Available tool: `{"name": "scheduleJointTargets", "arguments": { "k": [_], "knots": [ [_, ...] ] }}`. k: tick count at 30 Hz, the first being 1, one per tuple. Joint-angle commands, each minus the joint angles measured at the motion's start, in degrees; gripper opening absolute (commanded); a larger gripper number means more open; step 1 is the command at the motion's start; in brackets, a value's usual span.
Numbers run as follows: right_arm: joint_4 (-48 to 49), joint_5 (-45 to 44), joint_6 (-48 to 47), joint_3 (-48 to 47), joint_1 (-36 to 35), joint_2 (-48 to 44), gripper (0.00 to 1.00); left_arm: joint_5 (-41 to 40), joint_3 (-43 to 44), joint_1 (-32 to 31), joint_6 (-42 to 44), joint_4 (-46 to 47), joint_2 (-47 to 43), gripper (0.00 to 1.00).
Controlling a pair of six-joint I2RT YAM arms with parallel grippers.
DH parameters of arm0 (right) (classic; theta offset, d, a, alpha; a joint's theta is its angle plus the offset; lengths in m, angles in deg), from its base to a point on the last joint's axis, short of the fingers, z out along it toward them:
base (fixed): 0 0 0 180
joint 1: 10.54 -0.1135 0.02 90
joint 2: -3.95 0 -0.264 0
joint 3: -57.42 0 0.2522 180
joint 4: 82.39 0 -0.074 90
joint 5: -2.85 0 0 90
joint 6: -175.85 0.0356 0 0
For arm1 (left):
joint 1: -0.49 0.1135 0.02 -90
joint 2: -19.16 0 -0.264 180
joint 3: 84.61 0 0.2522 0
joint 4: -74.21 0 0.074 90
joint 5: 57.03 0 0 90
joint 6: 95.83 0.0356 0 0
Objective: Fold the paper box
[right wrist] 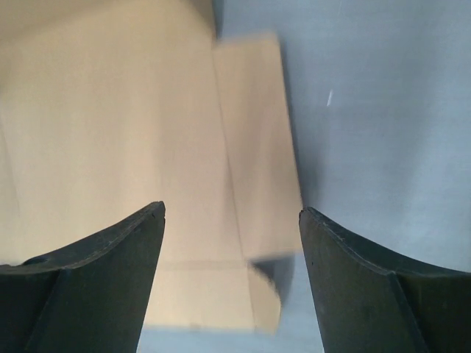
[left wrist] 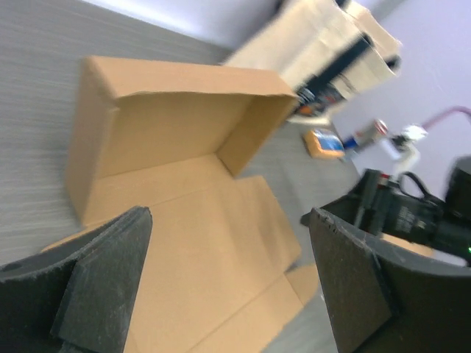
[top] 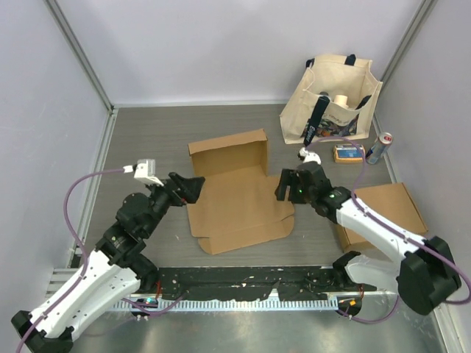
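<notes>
Cardboard box (top: 235, 198) at table centre, between both arms. Far end has three walls raised; near panel and flaps lie flat on tabletop. Left gripper (top: 193, 188) at box's left edge, jaws spread wide, nothing held. Right gripper (top: 287, 185) over box's right flap, jaws wide apart, empty. Canvas tote bag (top: 333, 95) at far right. Closed cardboard box (top: 390, 206) beside right arm.

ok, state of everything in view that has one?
box: half folded, far walls up, near panels flat
left gripper: open, empty, by box's left edge
right gripper: open, empty, by box's right edge
bag: upright, top open
can: upright
other cardboard box: closed
</notes>
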Motion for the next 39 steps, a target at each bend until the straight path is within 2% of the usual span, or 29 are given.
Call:
{"name": "scheduleJointTargets", "arguments": {
  "k": [1,3,4,6,7,9,10,11,12,16,17,18,20,21,23,25,28,29,32,33,35,36,38,39],
  "knots": [
    [-14.28,22.89,5.53,5.82,8.66,-7.85,0.77,26.12,12.19,0.09,7.3,-10.22,12.22,0.86],
    [-14.28,27.11,4.47,7.07,11.59,-9.45,0.71,33.44,19.58,-0.69,10.82,-14.52,18.41,0.8],
    [-13.67,29.31,4.38,7.16,12.38,-9.63,0.7,34.69,21.43,-3.4,12.05,-15.33,23.23,0.77],
    [-12.96,32.56,5.87,7.42,12.91,-7.01,0.63,31.73,23.73,-8.14,17.21,-15.6,26.6,0.76],
    [-12.61,33.28,6.39,8.38,12.91,-5.95,0.61,28.66,24.69,-13.22,18.99,-15.95,28.01,0.77],
    [-8.51,36.08,8.67,10.84,12.91,-4.71,0.55,24.96,26.63,-17.99,25.04,-16.83,32.93,0.8],
    [-6.82,38.01,9.73,13.9,12.91,-5.15,0.52,23.03,27.33,-22.54,27.25,-17.44,34.6,0.82],
    [-5.07,39.07,11.13,15.41,12.83,-6.11,0.43,19.18,28.99,-24.84,28.92,-17.97,38.44,0.83],
    [-2.26,39.69,12.8,16.64,12.83,-7.95,0.4,18.53,29.62,-26.7,30.42,-18.24,40.22,0.84],
    [-2.85,38.04,13.17,17.27,12.91,-8.67,0.29,6.95,30.77,-36.89,39.98,-14.82,49.89,0.9],
    [-3.03,37.94,13.43,16.92,13.0,-8.32,0.19,4.4,30.51,-38.56,41.93,-13.51,51.73,0.92],
    [-3.03,38.38,14.21,16.48,13.0,-7.88,0.12,-3.37,30.85,-42.15,43.78,-12.1,56.36,0.94],
    [-3.29,39.69,16.94,14.72,13.09,-7.26,0.01,-10.01,31.9,-44.81,48.6,-11.3,60.87,0.96],
    [-3.9,40.4,17.64,14.2,13.18,-7.35,0.01,-15.08,31.91,-46.39,49.67,-9.03,63.94,0.97],
    [-4.52,42.59,18.79,12.44,14.14,-8.14,0.01,-18.02,32.17,-46.84,51.35,-8.75,66.16,0.97],
    [-6.8,44.09,18.18,10.51,15.11,-9.36,0.01,-24.6,31.74,-47.02,52.05,-7.17,67.74,0.95],
    [-7.6,48.48,18.52,9.71,15.55,-9.9,0.01,-33.12,30.33,-47.02,56.53,-2.7,70.11,0.92],
    [-7.69,49.45,19.14,9.53,15.73,-9.55,0.01,-35.85,29.8,-47.02,58.45,1.49,71.17,0.91],
    [-8.47,52.0,17.92,8.31,15.73,-9.19,0.01,-44.2,29.71,-46.75,64.26,7.22,75.47,0.78],
    [-9.96,51.92,17.3,7.43,15.73,-9.28,0.01,-45.62,29.8,-46.67,65.84,8.38,76.09,0.65],
    [-11.2,51.92,15.64,6.55,15.73,-9.37,0.01,-46.33,30.33,-46.58,65.68,8.39,76.54,0.52],
    [-12.16,51.92,15.28,5.67,15.81,-9.46,0.01,-46.6,30.24,-46.4,65.68,8.48,76.36,0.36],
    [-12.34,51.74,14.66,4.62,16.08,-9.46,0.01,-46.42,31.03,-45.88,64.54,5.86,74.62,0.17],
    [-13.13,51.05,11.96,2.26,16.78,-9.11,0.06,-46.43,31.2,-45.61,64.02,4.8,73.56,0.02]
  ]
}}
